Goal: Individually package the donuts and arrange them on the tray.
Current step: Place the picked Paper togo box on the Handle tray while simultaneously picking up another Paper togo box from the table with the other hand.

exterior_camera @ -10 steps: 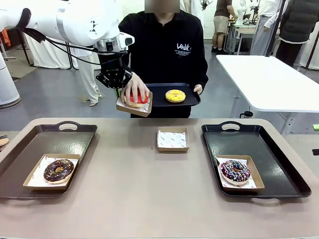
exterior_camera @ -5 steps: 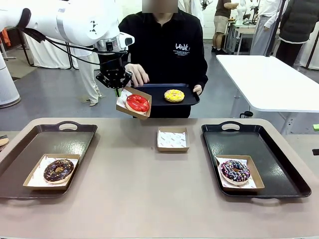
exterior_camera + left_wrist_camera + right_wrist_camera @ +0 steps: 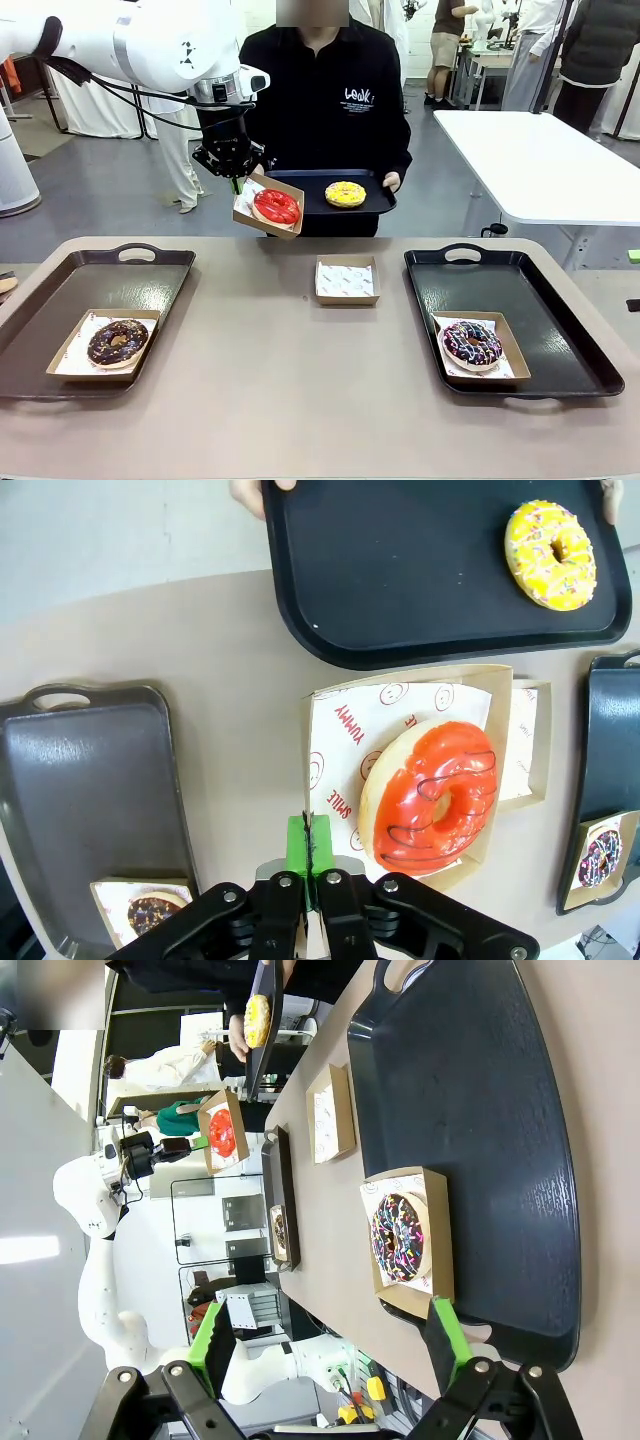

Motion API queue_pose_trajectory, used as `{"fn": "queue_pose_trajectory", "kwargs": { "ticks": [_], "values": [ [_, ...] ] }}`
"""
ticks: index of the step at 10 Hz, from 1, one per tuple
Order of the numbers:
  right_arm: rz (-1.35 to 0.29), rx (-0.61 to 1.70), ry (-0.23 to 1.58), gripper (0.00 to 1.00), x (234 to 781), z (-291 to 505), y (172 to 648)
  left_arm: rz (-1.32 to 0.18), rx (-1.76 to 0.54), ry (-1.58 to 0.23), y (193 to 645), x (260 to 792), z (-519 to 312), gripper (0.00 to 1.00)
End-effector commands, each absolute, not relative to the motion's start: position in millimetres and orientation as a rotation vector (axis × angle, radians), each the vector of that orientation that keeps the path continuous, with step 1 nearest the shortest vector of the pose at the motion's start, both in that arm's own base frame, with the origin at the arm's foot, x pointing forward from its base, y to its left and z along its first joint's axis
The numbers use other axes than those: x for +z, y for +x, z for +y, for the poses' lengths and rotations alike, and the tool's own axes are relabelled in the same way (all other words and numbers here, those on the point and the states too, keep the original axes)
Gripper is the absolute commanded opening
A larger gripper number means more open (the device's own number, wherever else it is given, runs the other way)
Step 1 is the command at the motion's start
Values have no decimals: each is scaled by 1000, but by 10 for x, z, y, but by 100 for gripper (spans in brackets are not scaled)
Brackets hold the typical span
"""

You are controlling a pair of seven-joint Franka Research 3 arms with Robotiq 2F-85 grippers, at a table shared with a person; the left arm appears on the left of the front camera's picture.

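Clamped in the left gripper point(image 3: 309, 832), fingers pressed together on its rim: a shallow brown cardboard box point(image 3: 243, 212) lined with printed white paper, tilted in the air past the far edge of the beige table point(image 3: 300, 390). Inside that box, the glossy red ring donut point(image 3: 276, 206). Just beside it, a black plastic tray point(image 3: 310, 188) gripped at its side by the person's hand point(image 3: 393, 180), with the yellow ring donut point(image 3: 345, 193) on it. At the table's middle, an empty paper-lined cardboard box point(image 3: 347, 300). On the dark left tray point(image 3: 110, 275), the boxed chocolate-glazed ring donut point(image 3: 117, 341); on the dark right tray point(image 3: 470, 275), the boxed dark sprinkled ring donut point(image 3: 471, 342). Right gripper point(image 3: 325, 1335) with fingers spread wide apart, holding nothing, off to the right, not over the right tray.
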State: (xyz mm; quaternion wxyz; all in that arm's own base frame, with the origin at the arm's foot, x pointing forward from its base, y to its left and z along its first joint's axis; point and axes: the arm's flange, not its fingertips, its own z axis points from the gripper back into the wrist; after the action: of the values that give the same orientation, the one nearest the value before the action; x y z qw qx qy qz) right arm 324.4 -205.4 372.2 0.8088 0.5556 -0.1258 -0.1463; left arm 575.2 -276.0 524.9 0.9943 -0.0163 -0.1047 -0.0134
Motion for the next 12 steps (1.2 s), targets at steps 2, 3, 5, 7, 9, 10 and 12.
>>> {"fn": "queue_pose_trajectory", "kwargs": {
  "ticks": [2,3,5,7,9,10,12],
  "values": [
    [-266,-323,1207,100,3714,-2055,3239,-214,-27,-37,5721,5265,-2741,0],
    [-266,-323,1207,100,3714,-2055,3239,-214,-27,-37,5721,5265,-2741,0],
    [-266,-323,1207,100,3714,-2055,3239,-214,-27,-37,5721,5265,-2741,0],
    [-266,-323,1207,100,3714,-2055,3239,-214,-27,-37,5721,5265,-2741,0],
    [-269,-313,1188,100,3722,-2054,3244,-210,-27,-33,5752,5249,-2760,0],
    [-293,-309,1147,100,3854,-1896,3438,-199,-39,-35,5706,5280,-2683,0],
    [-286,-271,1075,100,4266,-1521,3789,-191,-43,-36,5498,5382,-2400,0]
  ]
}}
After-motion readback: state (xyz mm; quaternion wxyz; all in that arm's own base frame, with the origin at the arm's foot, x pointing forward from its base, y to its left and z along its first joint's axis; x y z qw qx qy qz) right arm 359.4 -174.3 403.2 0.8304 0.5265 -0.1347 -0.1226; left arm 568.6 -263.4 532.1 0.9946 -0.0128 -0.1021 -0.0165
